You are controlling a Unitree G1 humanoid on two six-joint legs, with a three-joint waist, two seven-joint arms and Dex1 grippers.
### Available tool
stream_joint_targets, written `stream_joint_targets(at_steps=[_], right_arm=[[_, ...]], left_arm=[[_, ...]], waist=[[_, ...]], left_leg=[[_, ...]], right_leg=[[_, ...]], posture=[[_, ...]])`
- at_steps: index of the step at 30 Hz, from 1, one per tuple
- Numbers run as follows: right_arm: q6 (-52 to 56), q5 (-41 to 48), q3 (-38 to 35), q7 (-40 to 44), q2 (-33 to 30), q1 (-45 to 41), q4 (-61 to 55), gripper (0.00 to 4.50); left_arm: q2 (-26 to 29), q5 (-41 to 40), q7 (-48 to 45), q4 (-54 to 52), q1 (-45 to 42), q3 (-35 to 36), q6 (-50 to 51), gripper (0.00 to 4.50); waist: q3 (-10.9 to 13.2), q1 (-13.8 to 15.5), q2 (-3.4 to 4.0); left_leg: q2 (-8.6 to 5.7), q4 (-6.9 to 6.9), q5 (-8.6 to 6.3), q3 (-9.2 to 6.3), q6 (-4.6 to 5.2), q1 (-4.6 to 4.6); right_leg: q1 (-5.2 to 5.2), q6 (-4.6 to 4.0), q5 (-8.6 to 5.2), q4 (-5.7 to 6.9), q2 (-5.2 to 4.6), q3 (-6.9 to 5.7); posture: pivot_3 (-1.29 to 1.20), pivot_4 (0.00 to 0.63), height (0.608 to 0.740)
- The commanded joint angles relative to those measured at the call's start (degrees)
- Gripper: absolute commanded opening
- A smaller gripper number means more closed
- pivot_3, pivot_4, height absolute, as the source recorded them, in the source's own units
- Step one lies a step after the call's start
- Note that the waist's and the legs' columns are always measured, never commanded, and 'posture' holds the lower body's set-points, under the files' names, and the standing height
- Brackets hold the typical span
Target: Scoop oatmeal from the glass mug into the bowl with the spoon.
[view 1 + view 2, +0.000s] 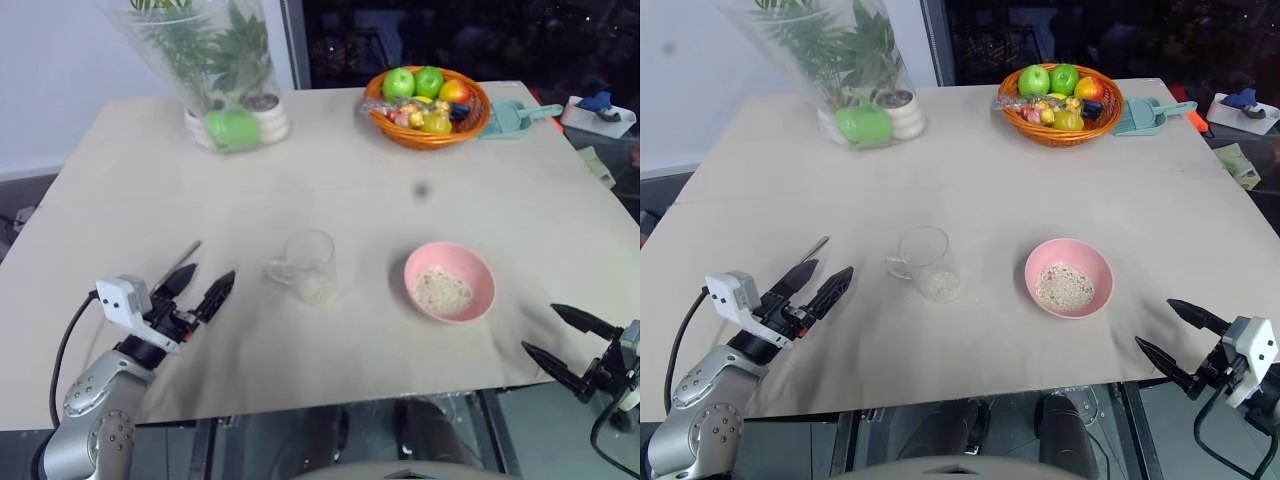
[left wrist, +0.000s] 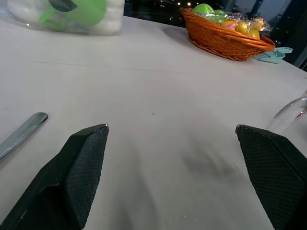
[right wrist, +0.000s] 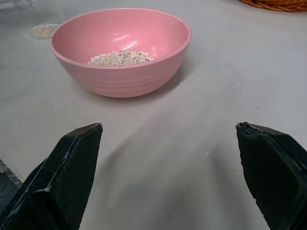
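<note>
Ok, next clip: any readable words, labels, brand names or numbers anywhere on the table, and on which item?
None can be read.
The pink bowl, the glass mug and the spoon are plain, with no marking.
The wrapped items in the fruit basket may carry print, but it is too small to read.
The plant's clear wrap shows no text.

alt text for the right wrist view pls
A pink bowl holding a small heap of oatmeal sits on a pale table, just beyond the right gripper, whose two black fingers stand wide open with nothing between them.
</note>
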Motion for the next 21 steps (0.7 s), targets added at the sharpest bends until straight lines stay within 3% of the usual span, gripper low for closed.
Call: stream_joint_targets(at_steps=[1,11,21], right_arm=[[-0.9,1.5,-1.2,0.1,0.2,-0.9,-2.2,4.50],[3.1,6.3,-0.9,-0.7,0.1,-1.9,-11.3,4.50],[9.3,10.0,-1.8,-4.5,-1.7,-2.1,-20.4,4.50]], left_arm=[[0.2,1.6,-0.2,-0.9,0.6,1.2,-2.4,4.45],[-1.6,5.3,-1.3,-3.7,7.0,1.5,-9.2,4.45],[-2.0,3.4,0.3,-7.7,11.6,2.3,-8.4,4.45]], waist=[[0.0,0.0,0.00],[0.0,0.2,0.00],[0.0,0.1,-0.01]], left_leg=[[0.00,0.00,0.00,0.00,0.00,0.00],[0.01,0.00,-0.01,-0.02,0.00,-0.04],[0.02,0.00,-0.02,-0.02,0.00,-0.05]], right_leg=[[0.00,0.00,0.00,0.00,0.00,0.00],[0.00,0.00,0.00,-0.06,-0.01,-0.01],[0.01,0.02,-0.01,-0.09,-0.02,-0.03]], posture=[[0.00,0.150,0.740],[0.00,0.150,0.740],[0.00,0.150,0.740]])
